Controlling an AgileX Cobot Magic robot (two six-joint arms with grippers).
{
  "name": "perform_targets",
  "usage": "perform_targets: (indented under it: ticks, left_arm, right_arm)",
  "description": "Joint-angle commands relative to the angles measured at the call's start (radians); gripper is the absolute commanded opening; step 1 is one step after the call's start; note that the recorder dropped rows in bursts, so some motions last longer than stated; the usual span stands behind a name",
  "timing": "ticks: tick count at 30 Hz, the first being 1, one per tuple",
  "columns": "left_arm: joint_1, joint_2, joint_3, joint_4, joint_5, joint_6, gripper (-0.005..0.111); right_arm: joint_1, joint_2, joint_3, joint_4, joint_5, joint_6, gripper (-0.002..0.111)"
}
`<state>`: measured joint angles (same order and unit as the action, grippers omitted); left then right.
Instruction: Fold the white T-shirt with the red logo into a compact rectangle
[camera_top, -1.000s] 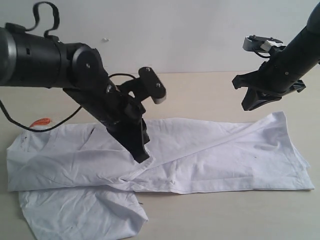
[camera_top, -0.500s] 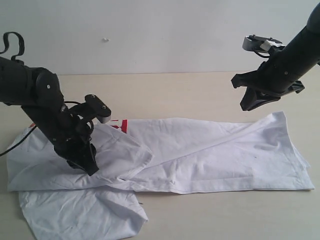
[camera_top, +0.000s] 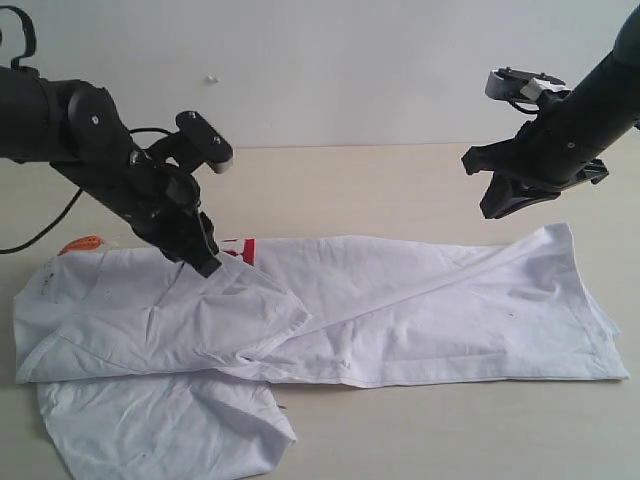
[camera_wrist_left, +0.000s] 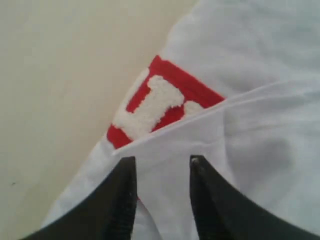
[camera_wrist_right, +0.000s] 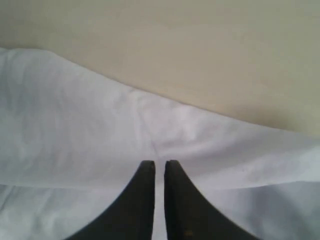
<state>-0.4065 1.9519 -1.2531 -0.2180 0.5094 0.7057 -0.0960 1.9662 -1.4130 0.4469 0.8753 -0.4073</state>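
Your left gripper hangs parted and empty over the flap covering the red logo, so the fold lies undisturbed, while your right gripper hovers pinched closed, empty, above the white T-shirt, half-folded on the table.

Wall: a plain, pale grey-white wall is seen behind the table, meeting it along a straight horizontal line.
Wall mark: one small pale speck is noted left of centre.
Table: a smooth, matte, light beige top is shown.
Light: soft, even illumination is cast; only faint shadows are thrown.
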Motion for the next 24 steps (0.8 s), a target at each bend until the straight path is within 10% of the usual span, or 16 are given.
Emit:
perform_targets:
  ticks: [1,6,15,24]
  left_arm:
    - [0.001,0.048,-0.003,0.023,-0.046,0.007,0.039]
    - [0.001,0.052,-0.003,0.023,-0.133,-0.006,0.061]
    - [0.009,0.107,-0.003,0.011,-0.105,-0.007,0.058]
    - [0.009,0.095,-0.003,0.015,-0.164,-0.007,0.013]
  right_arm:
    - [0.002,-0.011,0.002,0.000,-0.008,-0.013,0.009]
    - [0.002,-0.011,0.002,-0.004,-0.008,-0.013,0.009]
    - [0.002,-0.011,0.002,-0.004,-0.010,-0.013,0.009]
    - [0.002,-0.011,0.002,-0.004,-0.008,-0.013,0.009]
